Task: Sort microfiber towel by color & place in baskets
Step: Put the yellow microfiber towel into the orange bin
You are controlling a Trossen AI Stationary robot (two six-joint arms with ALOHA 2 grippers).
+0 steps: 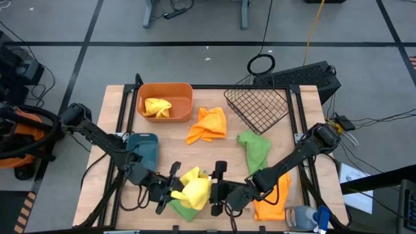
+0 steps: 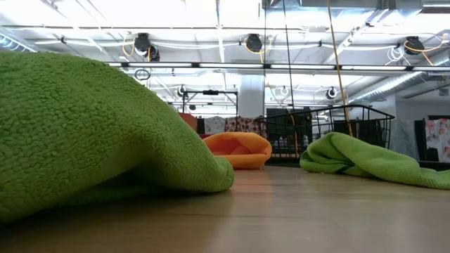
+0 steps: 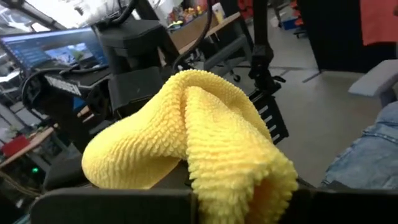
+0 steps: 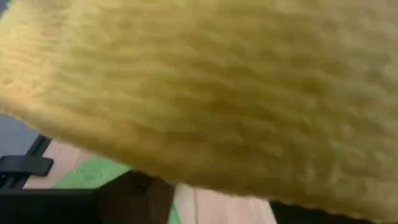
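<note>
- Wooden table [image 1: 175, 156] on a grey lab floor, dark frame rails along its edges; the low view looks across the boards into a lit workshop with hanging cables.
- Yellow towel [image 1: 195, 188] sits at the table's 6 o'clock edge, bunched and lifted between both grippers, over a green towel [image 1: 184, 209] lying flat beneath it.
- Left gripper [image 1: 170, 188] is at the yellow towel's 9 o'clock, jaws pinched nearly shut on a fold of it; the left wrist view shows the cloth [image 3: 193, 143] draped over the fingers in a thick loop.
- Right gripper [image 1: 221, 192] is at its 3 o'clock; the right wrist view is filled with yellow pile [image 4: 205, 93]. Can't tell whether those jaws grip the cloth or just stand beside it.
- Handling call: light, limp, nubby microfiber. Grippy, not fragile, won't hold shape. It sags and trails, so pinch a bunched fold, not a single edge; loops may snag on the wire mesh or drag the green towel along.
- Orange tub [image 1: 165, 101] at 11 o'clock already holds a yellow towel [image 1: 157, 107], so that's the likely target.
- Teal tub [image 1: 143, 148] at 9 o'clock, wire basket [image 1: 258, 105] at 1 o'clock; neither shows a towel inside.
- Loose cloths: an orange towel [image 1: 208, 125] near centre, second green towel [image 1: 255, 149] at 3 o'clock, second orange towel [image 1: 273, 198] at 5 o'clock under the right arm.
- Spray bottle [image 1: 305, 216] lies at the 5 o'clock corner.
</note>
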